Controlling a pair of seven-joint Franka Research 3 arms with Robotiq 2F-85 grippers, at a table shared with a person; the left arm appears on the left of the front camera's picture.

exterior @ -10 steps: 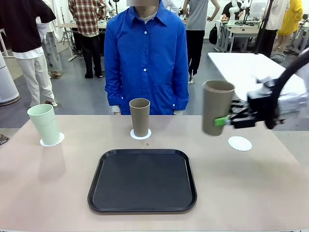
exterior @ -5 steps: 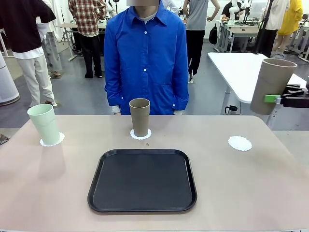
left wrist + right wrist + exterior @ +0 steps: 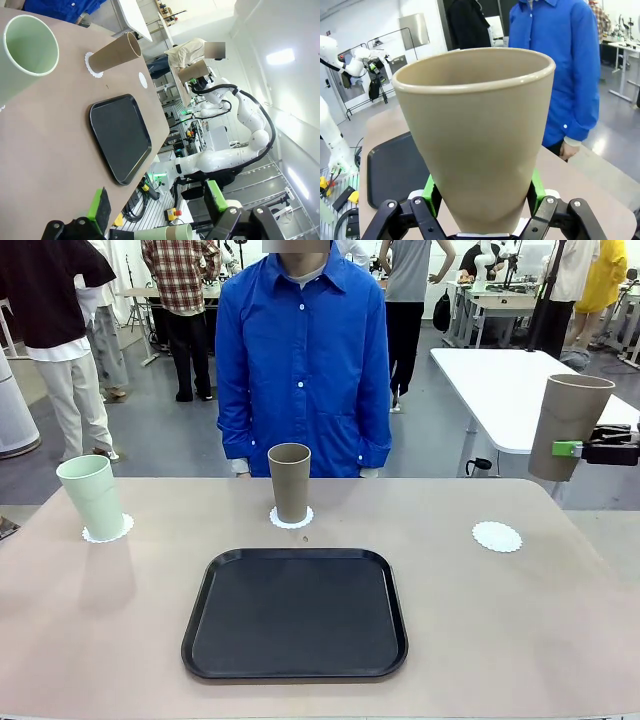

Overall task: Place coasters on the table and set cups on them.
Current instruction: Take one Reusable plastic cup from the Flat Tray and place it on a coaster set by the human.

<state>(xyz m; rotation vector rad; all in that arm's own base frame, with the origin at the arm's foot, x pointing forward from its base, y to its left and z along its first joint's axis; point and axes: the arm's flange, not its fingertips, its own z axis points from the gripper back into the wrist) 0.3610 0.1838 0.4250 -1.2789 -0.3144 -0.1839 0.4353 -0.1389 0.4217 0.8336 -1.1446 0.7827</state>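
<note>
off the table's far right corner, up in the air, we have the third cup [image 3: 567, 427], a tan tumbler held nearly upright with its mouth up and tipped a little. our right gripper [image 3: 566, 449] has its green pads pressed on both sides of the cup's lower wall; the right wrist view shows that squeeze plainly [image 3: 481, 200]. what the next move turns on, as we judge it, is the bare coaster [image 3: 497, 536]: it lies below the cup and toward the table's middle, so the cup must travel inward and down, long axis kept vertical, base first. our right arm is clearly the nearer one.

the cup is matte, smooth and tapered, narrow at the base, with a rolled rim. the coaster is thin white paper with a lacy scalloped edge, light enough to shift if the base drags.

farther out, another tan cup [image 3: 290, 482] stands on its coaster [image 3: 291, 518] before the person, and a mint cup [image 3: 91, 497] on its own [image 3: 108, 531] at the far left. a black tray [image 3: 294, 613] with rounded corners sits mid-table [image 3: 520, 620]. our left gripper [image 3: 160, 207] hangs off to the side, jaws wide apart, holding nothing.
</note>
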